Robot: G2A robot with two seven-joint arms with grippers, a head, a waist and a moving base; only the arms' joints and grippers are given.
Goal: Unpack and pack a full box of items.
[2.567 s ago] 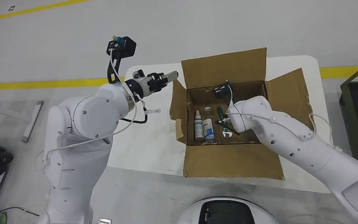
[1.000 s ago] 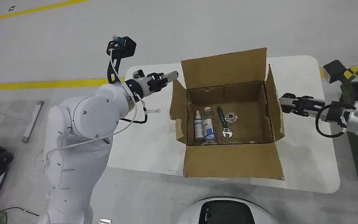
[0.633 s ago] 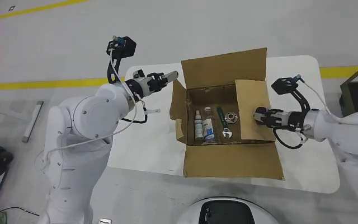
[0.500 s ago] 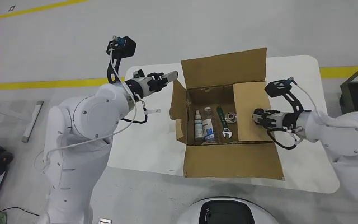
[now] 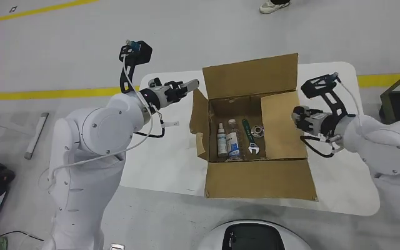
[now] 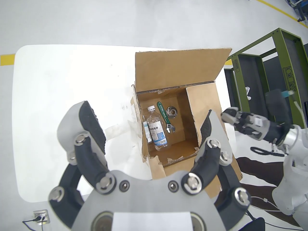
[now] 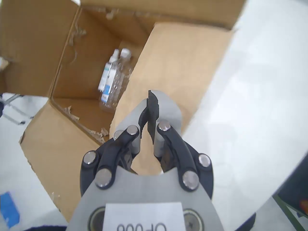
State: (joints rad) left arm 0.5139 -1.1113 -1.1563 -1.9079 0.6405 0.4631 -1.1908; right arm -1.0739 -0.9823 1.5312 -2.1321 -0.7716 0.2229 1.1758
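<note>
The cardboard box [image 5: 257, 177] stands open on the white table [image 5: 169, 162]. Its right flap [image 5: 281, 125] is folded in over the opening. Inside lie a small spray bottle [image 5: 222, 139], a clear bottle [image 5: 233, 141], a green wrench [image 5: 248, 134] and a round metal part [image 5: 259, 130]. My right gripper [image 5: 299, 119] hovers at that flap's outer edge, fingers shut with nothing between them [image 7: 149, 106]. My left gripper [image 5: 191, 84] is held off the box's far left corner, open and empty [image 6: 149, 121]. The left wrist view looks down on the bottle [image 6: 157, 131] and wrench [image 6: 165, 118].
The box's back flap [image 5: 250, 75] stands up and the front flap [image 5: 259, 180] lies out flat. A strip of tape [image 5: 170, 124] is stuck on the box's left side. A green metal rack [image 6: 264, 78] stands off the table's right end.
My right arm came out of the box, swung to the right, then pushed the right flap in over the opening and drew back slightly. The left arm stayed still.
</note>
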